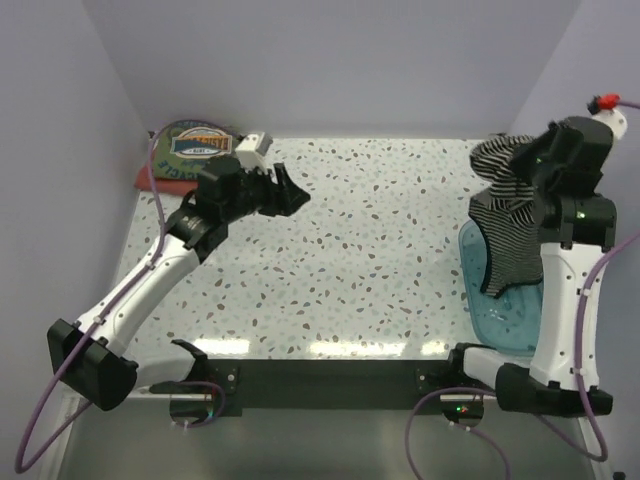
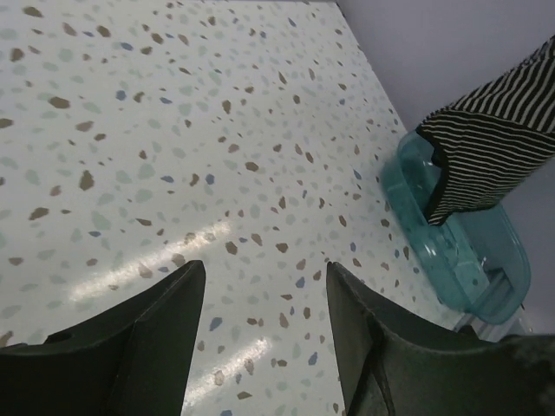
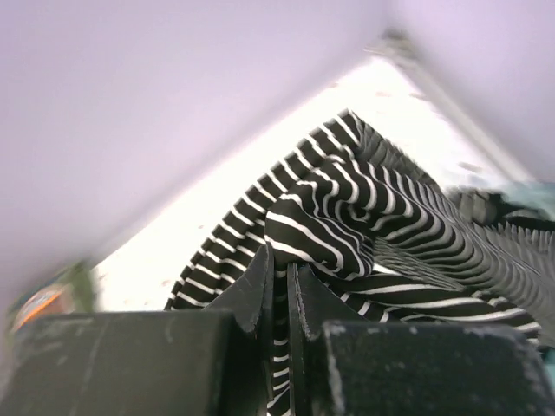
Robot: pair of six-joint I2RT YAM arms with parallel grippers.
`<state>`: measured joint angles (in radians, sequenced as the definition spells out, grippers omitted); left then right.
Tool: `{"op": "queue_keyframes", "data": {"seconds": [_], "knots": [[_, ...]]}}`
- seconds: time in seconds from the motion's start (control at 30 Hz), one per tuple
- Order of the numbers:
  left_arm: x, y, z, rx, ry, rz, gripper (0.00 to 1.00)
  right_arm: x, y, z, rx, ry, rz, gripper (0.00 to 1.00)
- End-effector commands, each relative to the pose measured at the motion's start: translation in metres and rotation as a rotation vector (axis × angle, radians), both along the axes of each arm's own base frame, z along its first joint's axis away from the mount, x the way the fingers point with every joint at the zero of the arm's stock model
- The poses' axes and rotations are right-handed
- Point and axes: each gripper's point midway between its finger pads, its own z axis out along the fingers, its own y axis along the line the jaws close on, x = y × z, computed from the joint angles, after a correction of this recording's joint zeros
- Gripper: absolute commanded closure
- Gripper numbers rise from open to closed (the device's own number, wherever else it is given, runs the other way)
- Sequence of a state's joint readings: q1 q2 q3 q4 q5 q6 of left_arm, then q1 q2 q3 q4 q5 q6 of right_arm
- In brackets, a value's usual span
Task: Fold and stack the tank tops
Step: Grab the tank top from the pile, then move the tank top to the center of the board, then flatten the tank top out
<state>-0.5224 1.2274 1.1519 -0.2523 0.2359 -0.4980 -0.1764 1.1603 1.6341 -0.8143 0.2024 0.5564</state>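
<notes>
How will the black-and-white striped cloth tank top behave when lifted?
Probably floppy: the striped tank top hangs in folds from the shut right tool. Its hem hangs over the translucent blue plastic basket, so it may catch its rim.

The table (image 1: 370, 250) has a pale top speckled with brown, grey and bluish flecks, and light glares off it in streaks near the front edge. In its far left corner lies a folded olive green tank top (image 1: 197, 150), printed graphic up, on a red folded one (image 1: 144, 181) whose edge shows beneath. On the right side, toward the near edge, rests a translucent blue basket (image 1: 505, 325).
</notes>
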Motion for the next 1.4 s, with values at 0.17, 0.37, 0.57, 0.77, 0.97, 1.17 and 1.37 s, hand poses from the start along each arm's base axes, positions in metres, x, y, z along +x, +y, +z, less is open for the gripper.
{"op": "queue_keyframes", "data": {"seconds": [0.17,0.37,0.57,0.77,0.97,1.17,1.37], "knots": [[0.025,0.067,0.034,-0.07,-0.048,0.226,0.37,0.041,0.216,0.07,-0.162,-0.105,0.499,1.0],[0.04,0.11,0.006,-0.041,0.015,0.396,0.33,0.054,0.329,-0.069,-0.24,0.177,0.689,0.94],[0.027,0.109,-0.046,-0.022,0.081,0.368,0.26,0.017,0.31,-0.194,-0.199,0.341,0.7,0.32],[-0.002,0.086,-0.138,-0.045,0.28,0.248,0.3,-0.021,0.282,-0.243,-0.142,0.425,0.661,0.17],[-0.034,0.042,-0.193,-0.039,0.399,0.139,0.35,-0.006,0.263,-0.264,-0.144,0.437,0.604,0.28],[-0.055,0.026,-0.219,-0.015,0.477,0.136,0.36,0.011,0.255,-0.275,-0.101,0.459,0.611,0.31],[-0.062,0.022,-0.232,-0.031,0.543,0.185,0.34,0.012,0.254,-0.275,-0.075,0.446,0.61,0.32]]}}
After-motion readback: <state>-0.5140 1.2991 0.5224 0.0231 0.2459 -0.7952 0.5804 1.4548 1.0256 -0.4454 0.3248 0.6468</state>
